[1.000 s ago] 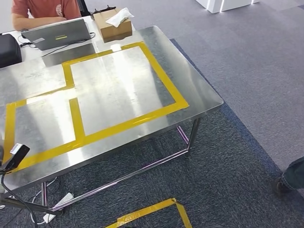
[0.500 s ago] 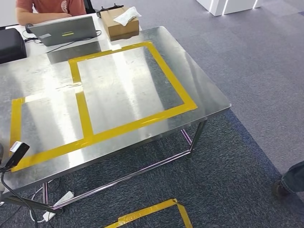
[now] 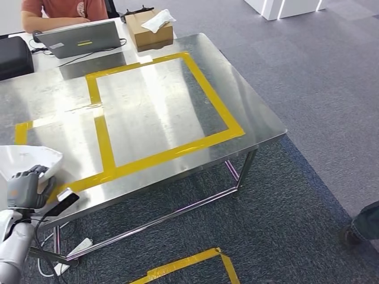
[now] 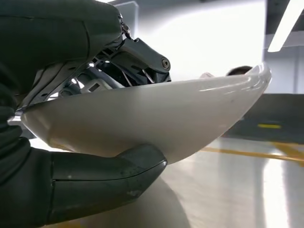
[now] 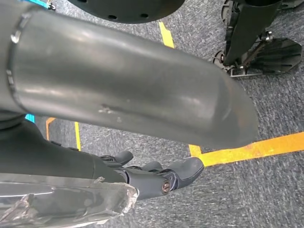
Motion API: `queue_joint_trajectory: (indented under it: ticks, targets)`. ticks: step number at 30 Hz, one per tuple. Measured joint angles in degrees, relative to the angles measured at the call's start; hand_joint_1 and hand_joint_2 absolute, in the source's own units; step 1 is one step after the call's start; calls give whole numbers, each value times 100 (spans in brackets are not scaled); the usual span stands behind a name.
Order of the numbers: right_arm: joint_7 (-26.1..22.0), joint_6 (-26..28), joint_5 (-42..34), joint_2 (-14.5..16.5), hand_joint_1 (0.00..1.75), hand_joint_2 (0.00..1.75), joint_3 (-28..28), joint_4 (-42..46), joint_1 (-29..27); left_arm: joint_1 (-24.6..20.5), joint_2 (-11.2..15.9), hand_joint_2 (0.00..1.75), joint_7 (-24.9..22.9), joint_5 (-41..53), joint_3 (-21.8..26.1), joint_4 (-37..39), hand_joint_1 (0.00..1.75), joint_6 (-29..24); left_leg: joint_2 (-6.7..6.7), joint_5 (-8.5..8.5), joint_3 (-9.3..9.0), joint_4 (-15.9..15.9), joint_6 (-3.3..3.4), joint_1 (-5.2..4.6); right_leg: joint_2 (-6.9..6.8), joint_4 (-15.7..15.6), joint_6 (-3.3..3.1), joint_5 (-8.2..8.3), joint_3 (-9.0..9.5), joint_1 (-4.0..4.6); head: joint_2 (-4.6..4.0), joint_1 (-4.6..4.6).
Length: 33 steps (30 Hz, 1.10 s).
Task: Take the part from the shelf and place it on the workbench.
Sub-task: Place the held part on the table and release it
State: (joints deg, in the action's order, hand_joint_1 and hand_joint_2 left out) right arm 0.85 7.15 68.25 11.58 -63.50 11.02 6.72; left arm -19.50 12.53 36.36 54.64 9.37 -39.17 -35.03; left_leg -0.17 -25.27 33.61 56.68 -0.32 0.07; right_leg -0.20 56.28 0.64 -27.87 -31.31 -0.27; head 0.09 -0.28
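At the lower left of the head view I see my left hand [image 3: 24,189] gripping the part [image 3: 30,160], a white curved shell that sits above the near left corner of the workbench [image 3: 254,112]. In the left wrist view the thick thumb [image 4: 107,178] presses under the part [image 4: 150,118] and the darker fingers [image 4: 143,52] clamp over its upper face, so the hold is firm; I cannot tell whether the shell touches the steel top or hangs just above it. Yellow tape [image 3: 105,145] marks rectangles on the bench, and the part lies over the left one.

Moving right along the upper edge of the head view, a black case [image 3: 15,56] sits at the far left, then a laptop [image 3: 80,38] with a person [image 3: 63,9] seated behind it, then a cardboard box [image 3: 150,32] topped with a white cloth [image 3: 159,19]. Under the bench a power strip [image 3: 73,254] lies on the grey carpet, and more tape [image 3: 192,263] marks the floor.

In the right wrist view my right hand [image 5: 161,173] hangs over the carpet, fingers loosely extended and holding nothing. At the far right edge of the head view I see a person's shoe [image 3: 353,234].
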Motion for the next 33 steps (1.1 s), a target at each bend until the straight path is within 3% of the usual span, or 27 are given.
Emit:
queue_joint_trajectory:
  ticks: [6,21,33]
  targets:
    - [-9,-15,16,0,0,0,1,0,0,68,-172,175,36,8,-539,-134,175,-24,0,0,0,0,0,0,0,0,0,0,0,0,0,0]
    - [-7,-35,62,0,0,0,-1,0,0,163,-304,175,113,-109,-937,-301,175,-91,0,0,1,0,0,0,0,0,0,0,0,0,0,-1]
    - [0,-67,188,0,0,0,4,0,28,241,-568,175,233,-628,-1419,-722,175,-134,0,0,1,0,1,-1,-1,0,1,1,1,0,-1,-1]
